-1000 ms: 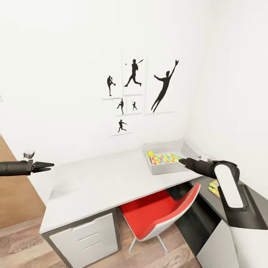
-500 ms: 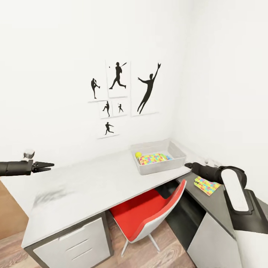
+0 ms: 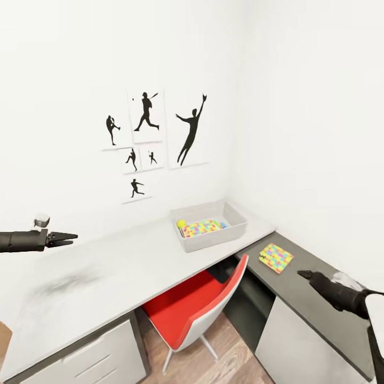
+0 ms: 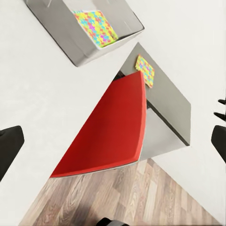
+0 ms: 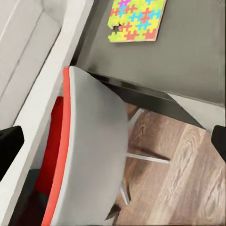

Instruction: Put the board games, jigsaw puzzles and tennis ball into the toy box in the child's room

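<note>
The light-grey toy box (image 3: 209,241) stands on the white table (image 3: 112,272) near the corner. Inside it lie the tennis ball (image 3: 182,224) and one jigsaw puzzle (image 3: 203,228). A second jigsaw puzzle (image 3: 276,257) lies flat on the table's lower dark-grey section (image 3: 314,301). My right gripper (image 3: 305,274) hovers open over that section, a short way from this puzzle (image 5: 136,19). My left gripper (image 3: 66,236) is open and empty above the table's left part, far from the box (image 4: 80,47). The board games and the bed are out of view.
A red-and-white chair (image 3: 197,306) is pushed under the table between the drawers (image 3: 90,362) and the dark-grey section. Black silhouette pictures (image 3: 152,133) hang on the wall behind. White walls close the corner at the back and right. Wood floor (image 5: 179,179) lies below.
The view has swung right, shifting everything left. My right gripper has left the toy box's front edge and dropped over the dark-grey section. The second puzzle is now fully in view.
</note>
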Robot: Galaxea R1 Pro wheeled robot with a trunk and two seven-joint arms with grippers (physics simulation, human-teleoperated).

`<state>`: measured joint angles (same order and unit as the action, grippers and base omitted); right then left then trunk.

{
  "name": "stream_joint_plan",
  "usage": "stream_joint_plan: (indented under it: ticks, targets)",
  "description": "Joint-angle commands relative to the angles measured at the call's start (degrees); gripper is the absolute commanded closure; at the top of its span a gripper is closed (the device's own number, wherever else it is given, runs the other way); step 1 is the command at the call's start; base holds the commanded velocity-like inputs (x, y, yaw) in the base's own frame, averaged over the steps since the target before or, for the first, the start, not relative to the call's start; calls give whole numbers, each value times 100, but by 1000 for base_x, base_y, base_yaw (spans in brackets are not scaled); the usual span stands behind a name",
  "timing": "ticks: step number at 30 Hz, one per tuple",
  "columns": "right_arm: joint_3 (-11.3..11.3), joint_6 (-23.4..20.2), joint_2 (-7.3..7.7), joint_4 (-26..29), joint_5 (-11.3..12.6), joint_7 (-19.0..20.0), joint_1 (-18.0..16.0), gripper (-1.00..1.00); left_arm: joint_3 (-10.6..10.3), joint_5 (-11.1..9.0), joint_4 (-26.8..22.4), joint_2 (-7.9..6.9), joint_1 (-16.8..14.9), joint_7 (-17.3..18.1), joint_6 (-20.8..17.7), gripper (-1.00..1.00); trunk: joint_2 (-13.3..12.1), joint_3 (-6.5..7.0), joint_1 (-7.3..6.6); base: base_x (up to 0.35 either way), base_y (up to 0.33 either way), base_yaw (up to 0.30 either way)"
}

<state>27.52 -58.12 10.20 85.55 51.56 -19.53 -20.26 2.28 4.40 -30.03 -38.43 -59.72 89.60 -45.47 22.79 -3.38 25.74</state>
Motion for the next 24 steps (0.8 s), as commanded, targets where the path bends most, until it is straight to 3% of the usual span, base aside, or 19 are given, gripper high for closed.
stream_joint_plan:
  ticks: [1, 4, 6, 24]
  targets:
    - [105, -13, -1, 10, 76, 71, 70, -100, 19, 45, -3, 2, -5, 40, -59, -100, 13, -10, 4, 0, 0, -159]
    - [576, -12, 0, 28, 44, 726, 402, -100, 22, 32, -3, 2, -5, 40, -63, -100, 13, -7, 4, 0, 0, -67]
    - [707, -19, 0, 35, 36, 961, 494, -100, 25, 26, -3, 2, -5, 40, -66, -100, 13, -6, 4, 0, 0, -22]
    - [820, -20, -13, 60, 36, 1144, 558, -100, 11, 6, -3, 80, -5, 40, -89, -100, 13, -5, 4, 0, 0, -2]
